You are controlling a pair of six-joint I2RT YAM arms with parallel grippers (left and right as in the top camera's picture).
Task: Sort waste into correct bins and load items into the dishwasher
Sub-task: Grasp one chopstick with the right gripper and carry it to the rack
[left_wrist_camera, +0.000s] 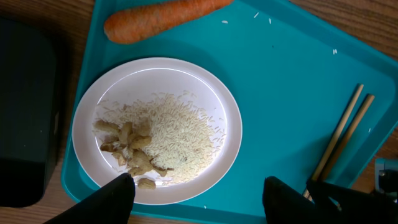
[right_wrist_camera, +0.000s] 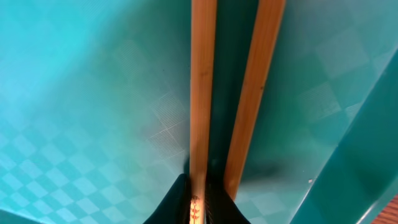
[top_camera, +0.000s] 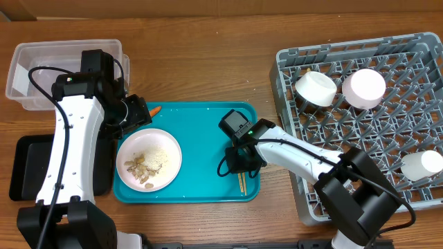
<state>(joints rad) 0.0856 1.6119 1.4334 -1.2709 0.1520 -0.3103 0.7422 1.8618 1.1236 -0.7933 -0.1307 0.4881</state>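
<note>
Chopsticks (right_wrist_camera: 202,93), two, lie at the tray's (top_camera: 208,117) four o'clock; right gripper (right_wrist_camera: 197,202) seemingly clamps one. Left gripper (left_wrist_camera: 199,180) hangs spread above one plate (left_wrist_camera: 205,93); one carrot (left_wrist_camera: 161,15) at eleven.

Teal tray (right_wrist_camera: 74,93): plastic, fine checkered emboss, soft sheen.
Chopsticks (right_wrist_camera: 202,81): pale wood, smooth, matt.
Plate (left_wrist_camera: 193,81): white, glossy glaze.
Carrot (left_wrist_camera: 161,17): dull, rough skin.
Dish rack (top_camera: 387,138): grey moulded plastic, matt.
Table (top_camera: 208,62): wood-grain, satin.

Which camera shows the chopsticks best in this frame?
Right wrist: the chopsticks fill the frame, side by side on the teal tray, one pinched by the right gripper. Left wrist shows both, smaller; overhead shows only an end under that gripper.
</note>
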